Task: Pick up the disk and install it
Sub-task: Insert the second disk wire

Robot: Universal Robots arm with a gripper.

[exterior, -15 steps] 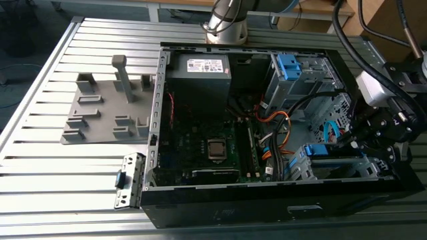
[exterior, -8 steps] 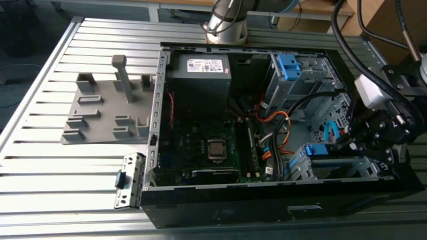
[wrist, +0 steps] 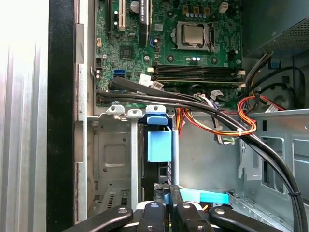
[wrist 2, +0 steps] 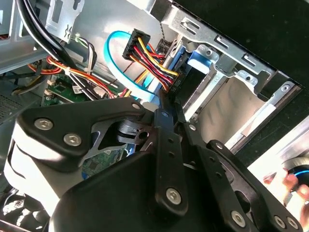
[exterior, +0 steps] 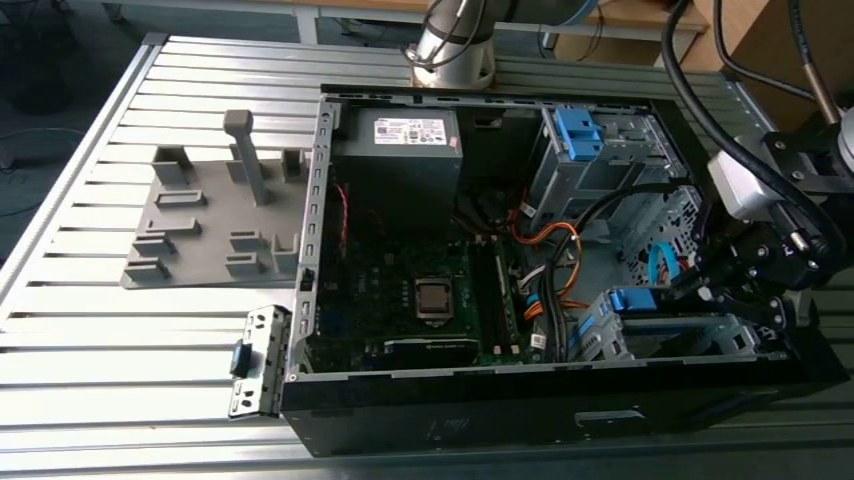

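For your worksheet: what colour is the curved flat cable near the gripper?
Light blue cable, clearest in the second wrist view.

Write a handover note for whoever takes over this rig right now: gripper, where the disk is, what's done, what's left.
Gripper: fingers closed together, reaching into the computer case, tips right at the disk.
Disk: its blue caddy stands in the metal drive cage, at the exterior view's right.
Done: the disk is picked up and in the cage.
Left: I cannot tell whether it is fully seated, or whether the fingers pinch it.
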